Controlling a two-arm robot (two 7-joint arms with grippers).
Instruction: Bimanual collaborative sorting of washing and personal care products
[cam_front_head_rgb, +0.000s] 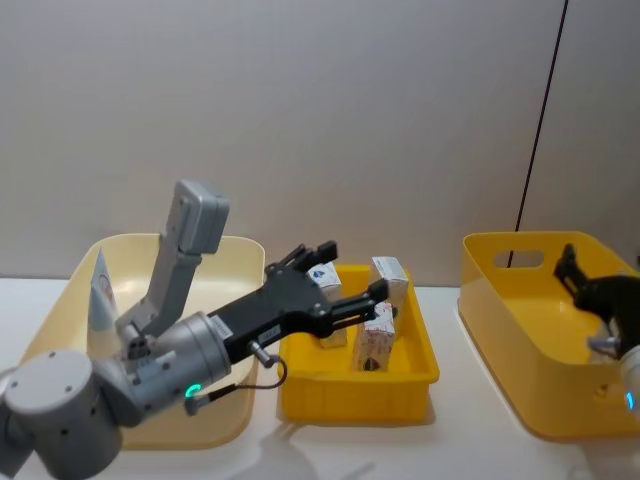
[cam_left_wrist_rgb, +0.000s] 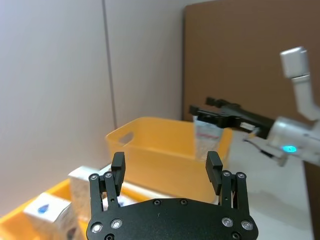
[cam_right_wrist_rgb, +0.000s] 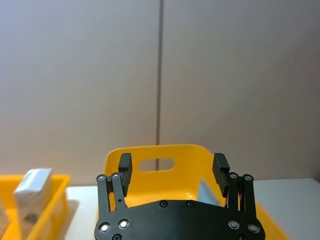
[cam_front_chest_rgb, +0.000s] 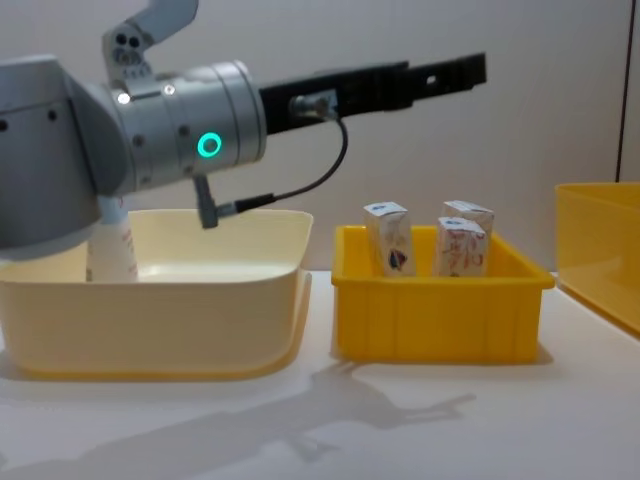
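- Left gripper (cam_front_head_rgb: 350, 270): fingers spread, nothing between; hangs over the cartons (cam_front_head_rgb: 378, 335) in the middle tray (cam_front_head_rgb: 355, 400).
- Right gripper (cam_front_head_rgb: 578, 278): fingers spread, empty; poised above the right tub (cam_front_head_rgb: 495, 300).
- Tube (cam_front_head_rgb: 100, 290): upright at the far left of the cream tub (cam_front_head_rgb: 135, 238).
- Step in hand, by judgement: carton pick from the tray by the left arm, descent not yet made.
- Next move, by judgement: straight drop with fingers astride a single carton; close neighbours, risk of toppling.
- Left wrist view: second tube (cam_left_wrist_rgb: 205, 142) standing in the right tub just under the right gripper; hidden by the tub wall in the head view.
- Chest view: left gripper well above the carton tops; seemingly touching them in the head view.
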